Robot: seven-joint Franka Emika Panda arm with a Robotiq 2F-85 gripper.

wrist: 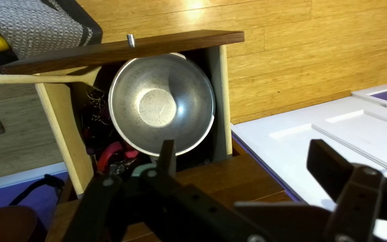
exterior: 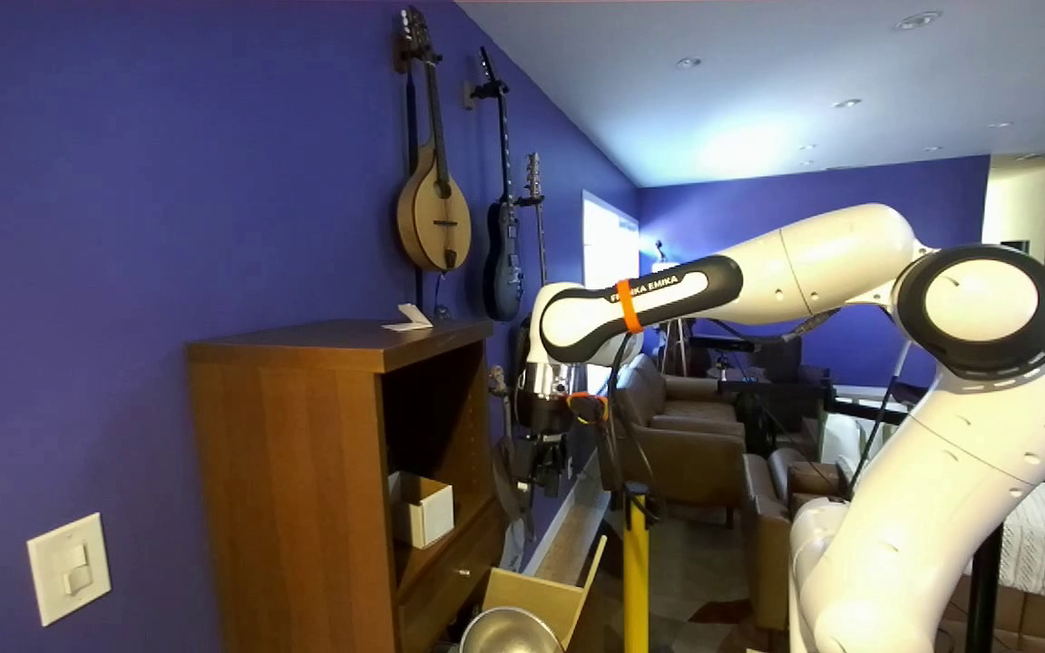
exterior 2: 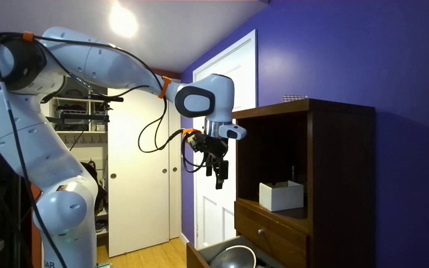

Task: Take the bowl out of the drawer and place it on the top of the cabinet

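The shiny silver bowl (wrist: 160,107) sits face up inside the pulled-out drawer (wrist: 226,101), partly cut off by the frame edge in both exterior views (exterior: 509,632) (exterior 2: 237,257). The drawer has pale wooden sides (exterior: 532,594) and a brown front (exterior 2: 196,257). The brown cabinet (exterior: 296,490) stands behind it, also in an exterior view (exterior 2: 343,178). My gripper (wrist: 245,156) is open and empty, its fingers wide apart. It hangs pointing down, well above the drawer and in front of the cabinet's open compartment, in both exterior views (exterior: 543,467) (exterior 2: 217,176).
A white box (exterior: 423,510) stands in the open compartment, also in an exterior view (exterior 2: 281,195). A small folded item (exterior: 409,319) lies on the cabinet top. A wooden spoon (wrist: 62,79) and dark and red items (wrist: 109,154) share the drawer. A closed drawer (exterior 2: 270,232) is above.
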